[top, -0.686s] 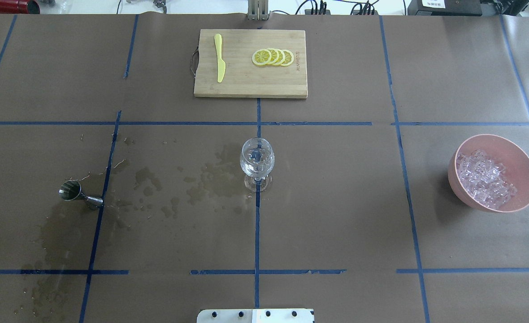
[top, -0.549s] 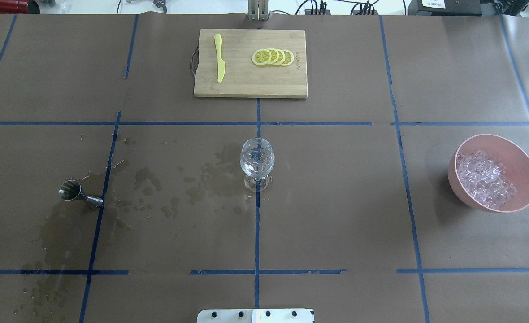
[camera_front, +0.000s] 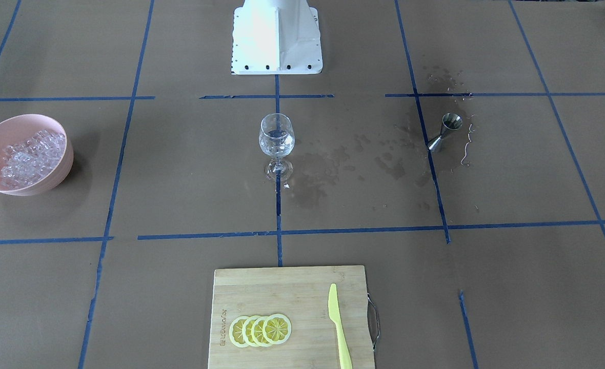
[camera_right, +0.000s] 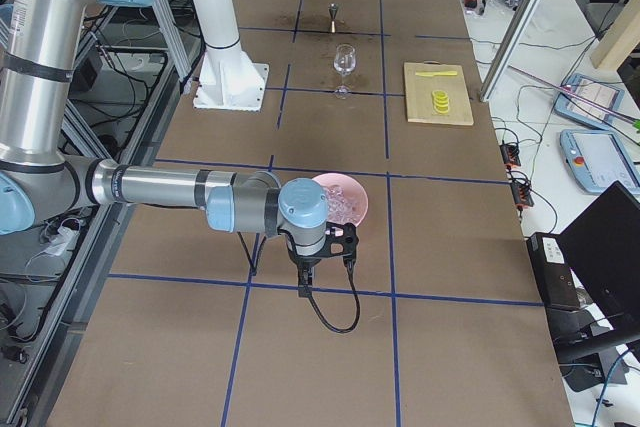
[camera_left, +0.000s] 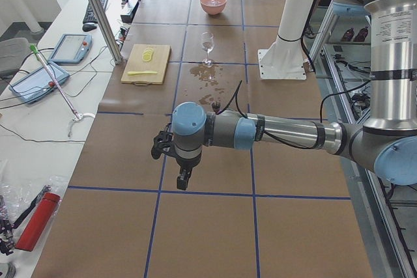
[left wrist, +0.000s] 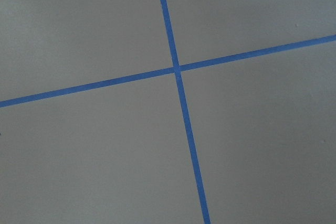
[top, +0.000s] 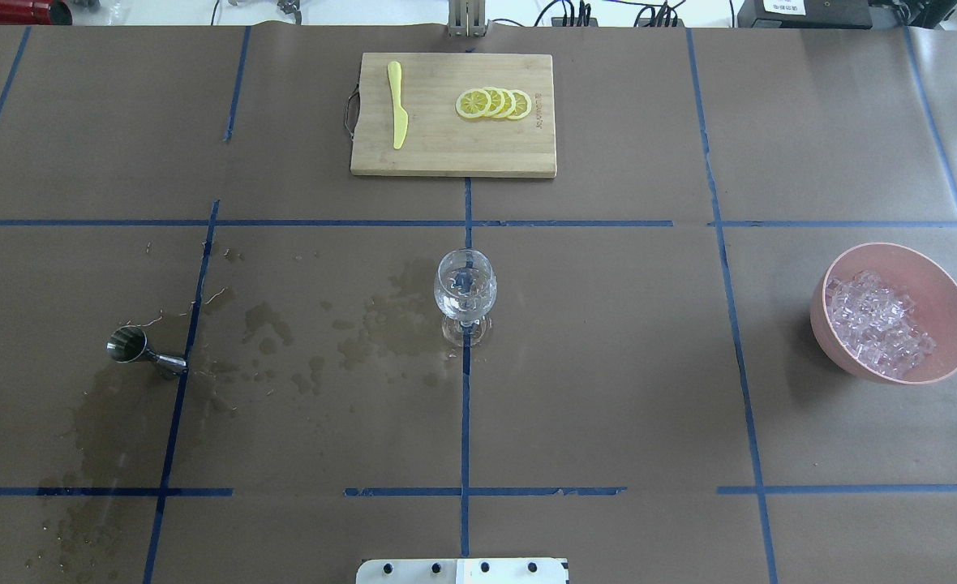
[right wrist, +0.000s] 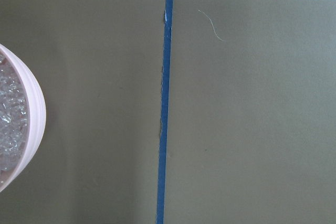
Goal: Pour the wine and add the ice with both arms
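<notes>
Left gripper [camera_left: 183, 178] hangs over bare paper, lower centre of the left side view. Right gripper [camera_right: 304, 282] hangs just beside the pink bowl [camera_right: 364, 197] of ice [camera_right: 338, 209]. Whether either is open or closed cannot be told. Wine glass [top: 465, 292], centre of the overhead view, seems to hold a little wine [camera_front: 276, 146]; jigger [top: 134, 349] sits mid-left. Best to approach the ice squarely from above, pinching gently.

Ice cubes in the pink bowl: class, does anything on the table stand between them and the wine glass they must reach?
Nothing visible does. Between the ice cubes in the pink bowl and the wine glass lies only brown paper with blue tape lines; the cutting board and jigger sit off that path.
</notes>
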`<state>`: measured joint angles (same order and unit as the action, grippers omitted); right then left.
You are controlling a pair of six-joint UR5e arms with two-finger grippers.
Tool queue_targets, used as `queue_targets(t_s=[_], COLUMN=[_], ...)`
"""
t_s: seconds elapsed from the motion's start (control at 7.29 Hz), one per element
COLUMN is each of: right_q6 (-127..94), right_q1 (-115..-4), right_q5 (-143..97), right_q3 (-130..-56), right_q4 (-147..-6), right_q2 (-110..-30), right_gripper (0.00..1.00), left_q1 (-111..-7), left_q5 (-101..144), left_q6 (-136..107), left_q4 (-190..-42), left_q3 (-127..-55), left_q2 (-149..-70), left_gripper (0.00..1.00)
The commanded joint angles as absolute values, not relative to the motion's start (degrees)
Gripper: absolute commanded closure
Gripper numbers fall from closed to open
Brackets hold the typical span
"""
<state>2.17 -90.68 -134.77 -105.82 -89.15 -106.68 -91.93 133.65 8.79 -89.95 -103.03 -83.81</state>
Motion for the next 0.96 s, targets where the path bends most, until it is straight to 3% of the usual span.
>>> queue_targets(t_s=[0.0,0.41,0.82], right_q6=[1.9,1.5,-1.5], right_q1=[-90.6,-90.6,-90.6], right_q5=[-134.9,-134.6,-135.1], right_q3=[-106.8,-106.6,-106.9], right_q4=[-88.9,-81.7,-79.3], right_q2=[-105.7,-105.4,-104.1], right_gripper=[0.0,0.0,0.0], left_q1=[-91.9,-91.9,-91.9], left_q5=[133.6,134.2,135.9], left_q6=[8.9,8.9,8.3], left_q4=[-95.8,-97.5,-113.2], left_q3=[-103.0,-103.0,-101.5], left_q2=[-83.5,-83.4,-85.3], left_gripper=[0.0,0.0,0.0])
